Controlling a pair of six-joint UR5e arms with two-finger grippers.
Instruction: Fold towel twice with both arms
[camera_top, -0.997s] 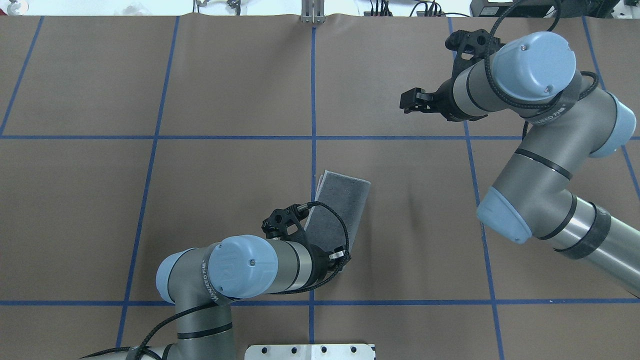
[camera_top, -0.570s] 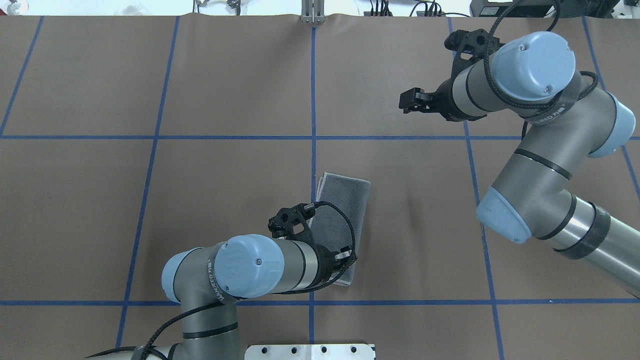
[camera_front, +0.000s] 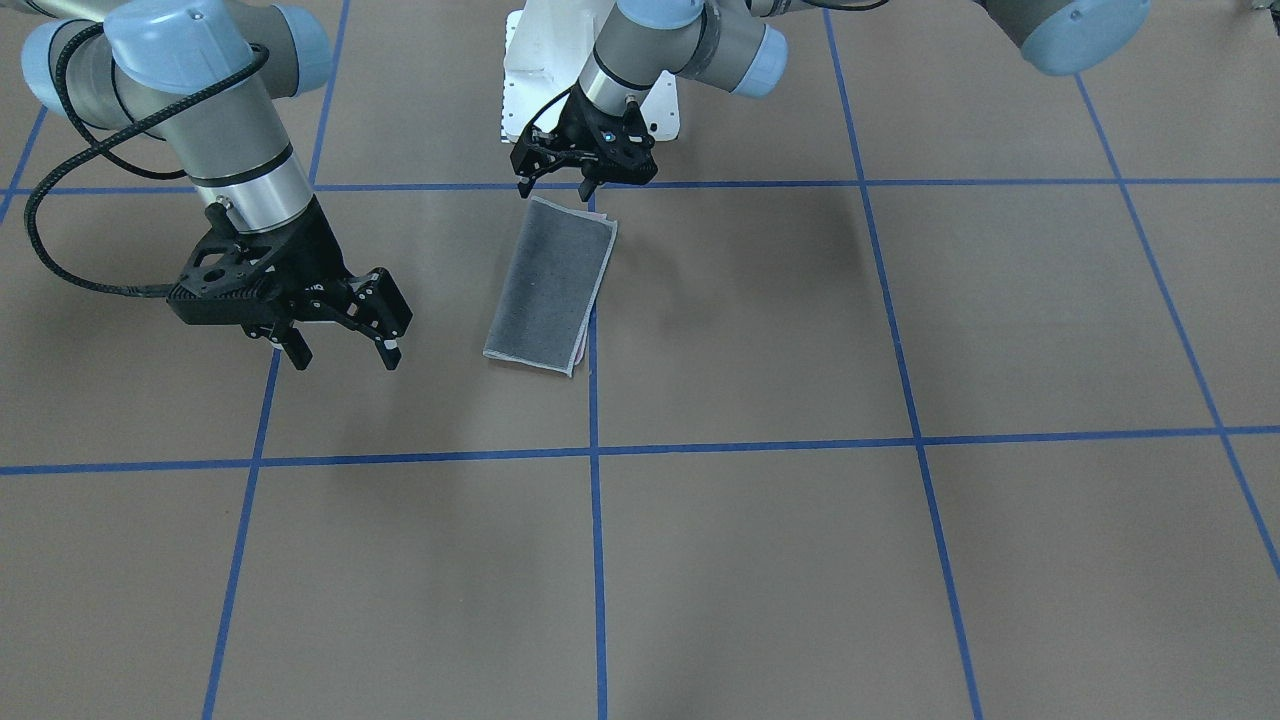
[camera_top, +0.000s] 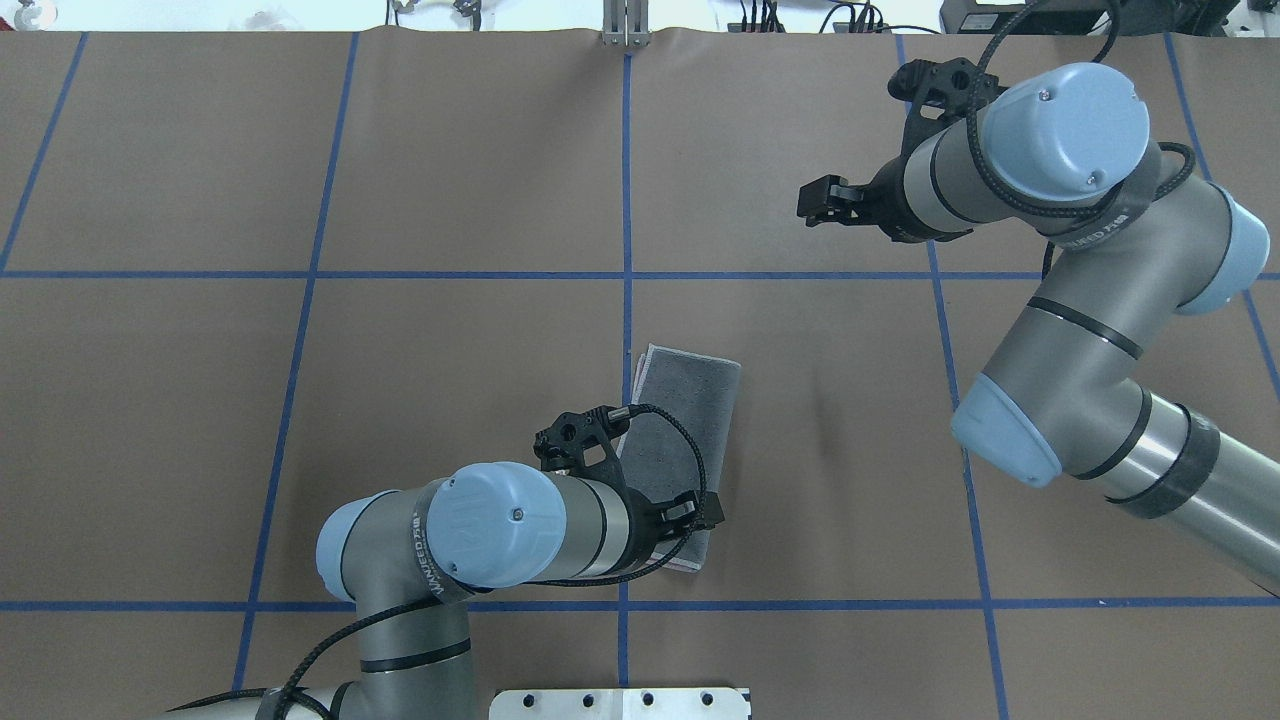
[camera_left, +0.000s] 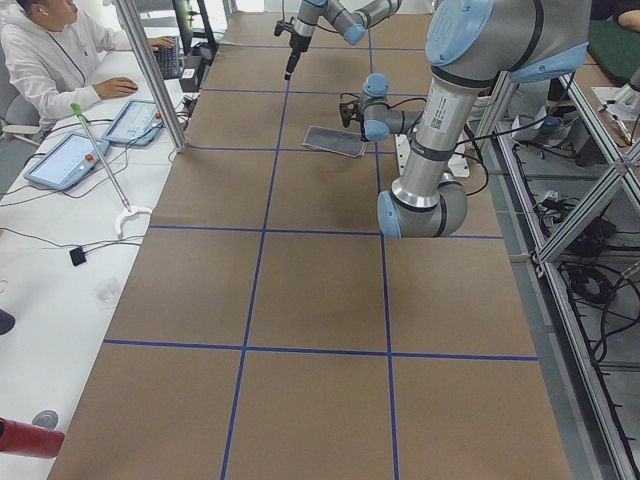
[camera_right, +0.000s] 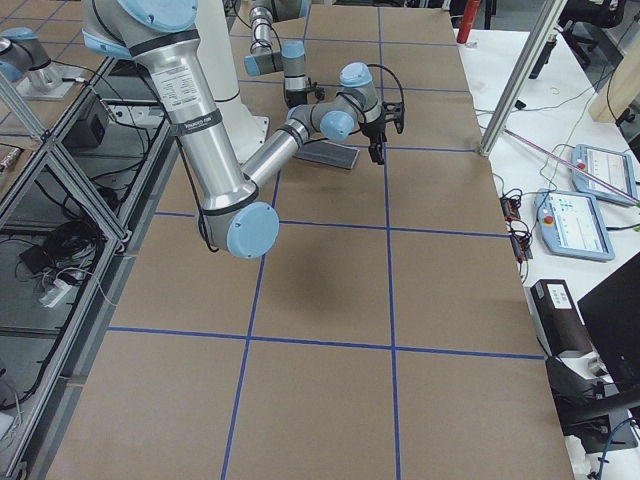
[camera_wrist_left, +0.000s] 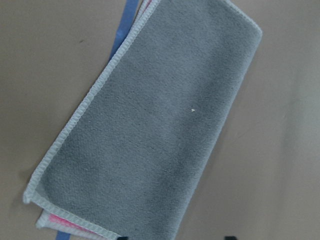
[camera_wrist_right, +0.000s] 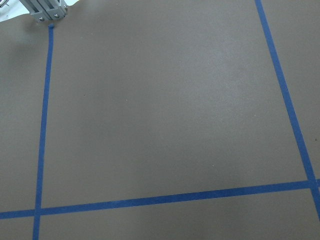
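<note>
The towel (camera_front: 552, 285) lies flat on the brown table, folded into a narrow rectangle, grey face up, with a sliver of pink at its edge. It also shows in the overhead view (camera_top: 690, 400) and fills the left wrist view (camera_wrist_left: 150, 130). My left gripper (camera_front: 560, 188) is open and hovers just above the towel's end nearest the robot, holding nothing. My right gripper (camera_front: 342, 355) is open and empty, above bare table well away from the towel; it also shows in the overhead view (camera_top: 812, 205).
The white bolted pedestal base (camera_top: 620, 700) sits at the table's near edge, close behind the left arm. Blue tape lines (camera_top: 627, 200) grid the brown table. An operator (camera_left: 50, 50) sits at a side desk beyond the table.
The towel's near end, raised and bent a second ago, now lies flat and straight. My left arm has hardly moved. The right arm has not moved.
</note>
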